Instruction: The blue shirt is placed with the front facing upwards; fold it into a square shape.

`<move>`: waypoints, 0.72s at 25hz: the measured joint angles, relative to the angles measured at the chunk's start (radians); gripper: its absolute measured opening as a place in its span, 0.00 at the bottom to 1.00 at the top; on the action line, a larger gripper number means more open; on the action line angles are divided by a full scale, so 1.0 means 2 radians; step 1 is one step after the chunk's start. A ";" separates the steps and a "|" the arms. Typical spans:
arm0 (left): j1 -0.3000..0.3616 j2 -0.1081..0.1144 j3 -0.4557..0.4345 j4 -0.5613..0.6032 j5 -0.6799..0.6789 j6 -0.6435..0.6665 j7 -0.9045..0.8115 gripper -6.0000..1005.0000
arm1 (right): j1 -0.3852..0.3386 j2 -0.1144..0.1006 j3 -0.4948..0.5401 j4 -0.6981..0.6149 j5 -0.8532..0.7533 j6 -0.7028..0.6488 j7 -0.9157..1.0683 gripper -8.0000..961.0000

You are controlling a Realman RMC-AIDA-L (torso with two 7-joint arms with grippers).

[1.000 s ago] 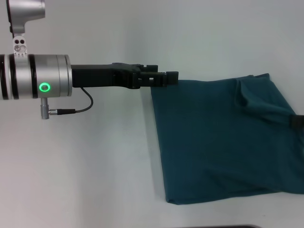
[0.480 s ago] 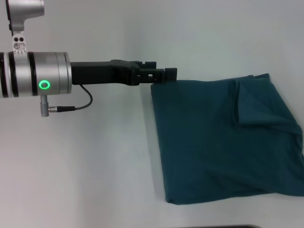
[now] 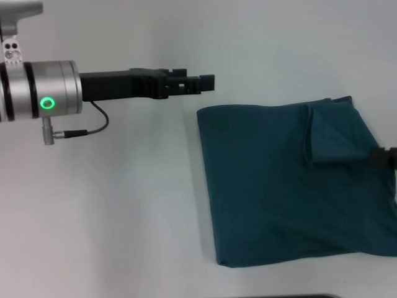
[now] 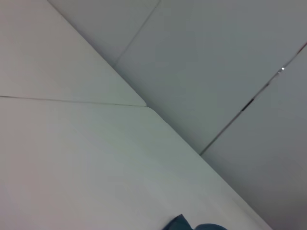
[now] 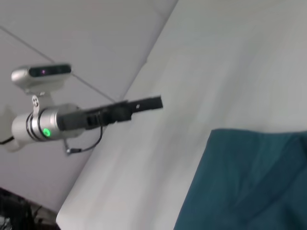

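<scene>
The blue shirt lies folded on the white table, a plain teal panel facing up with a smaller flap doubled over at its far right. Its lettering and collar are hidden. My left gripper hovers just beyond the shirt's far left corner, clear of the cloth and holding nothing. The right wrist view shows that same left gripper over bare table, away from the blue shirt. A sliver of the blue shirt shows in the left wrist view. My right gripper pokes in at the right edge, over the shirt.
White tabletop stretches left of and behind the shirt. A cable loops under the left arm's wrist. The table's far edge and grey wall panels show in the left wrist view.
My left gripper has drawn back to the left and away from the shirt's far left corner, which stays flat. A dark part of the right gripper has come back in at the right edge.
</scene>
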 joint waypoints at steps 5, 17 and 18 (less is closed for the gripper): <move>0.001 0.004 -0.007 0.000 0.001 -0.002 0.000 0.93 | 0.000 0.007 -0.012 0.000 -0.001 0.001 0.007 0.66; 0.002 0.002 -0.008 0.001 0.001 -0.005 0.001 0.93 | 0.015 0.035 -0.051 0.012 -0.021 0.036 0.016 0.26; 0.002 0.001 -0.008 0.001 0.001 -0.005 0.002 0.93 | 0.016 0.037 -0.051 0.012 -0.024 0.040 0.016 0.21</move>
